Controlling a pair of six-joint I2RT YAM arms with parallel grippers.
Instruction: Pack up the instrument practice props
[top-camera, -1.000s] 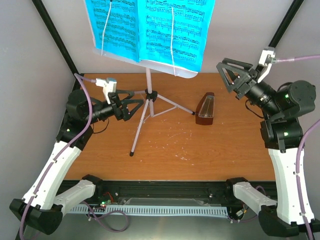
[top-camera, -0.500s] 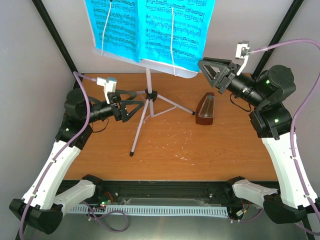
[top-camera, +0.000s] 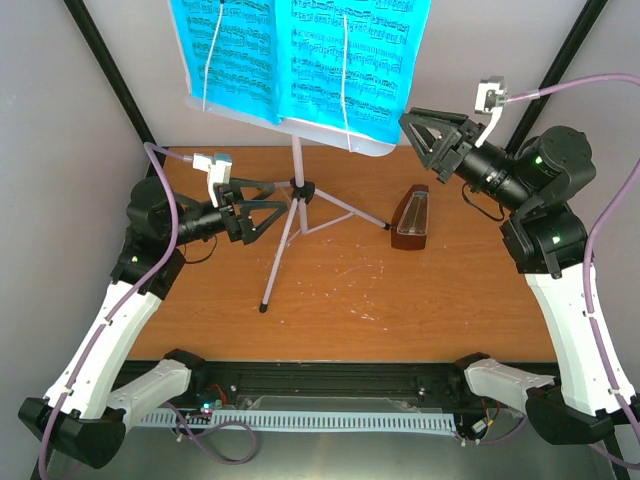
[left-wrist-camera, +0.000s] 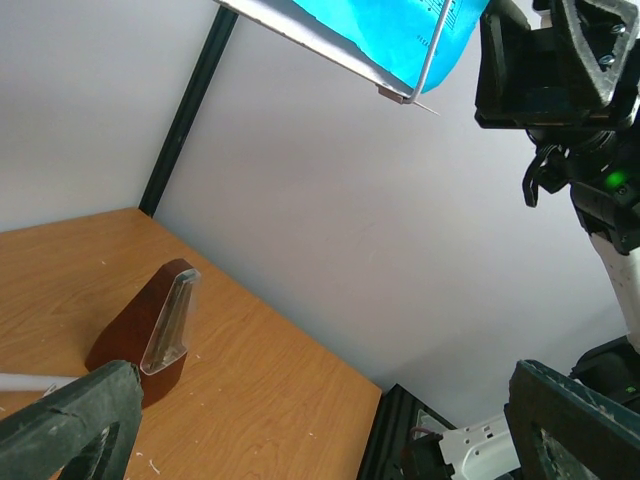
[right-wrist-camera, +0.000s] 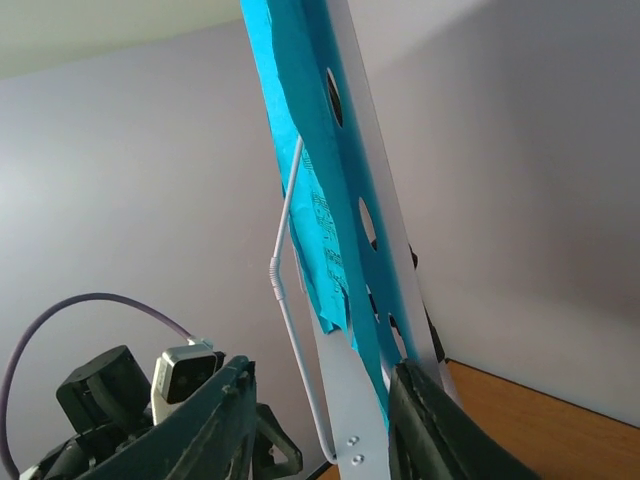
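Note:
The silvery music stand (top-camera: 294, 178) stands at the back of the table on its tripod. Cyan sheet-music pages (top-camera: 300, 55) rest on its desk under two wire holders. The brown metronome (top-camera: 411, 217) stands right of the stand, and shows in the left wrist view (left-wrist-camera: 150, 330). My left gripper (top-camera: 275, 207) is open and empty, just left of the tripod hub. My right gripper (top-camera: 410, 135) is open and raised at the desk's lower right corner. In the right wrist view the perforated desk's edge (right-wrist-camera: 375, 300) and the pages (right-wrist-camera: 300, 170) lie between its jaws (right-wrist-camera: 320, 420), not gripped.
Black frame posts (top-camera: 110, 70) rise at the back corners before grey walls. The tripod legs (top-camera: 275, 265) spread over the wooden table (top-camera: 350, 310). My right arm (left-wrist-camera: 560, 80) shows in the left wrist view beside the desk's corner.
My right arm has moved slightly left, bringing its open gripper to the desk's lower right corner. The left arm has barely moved.

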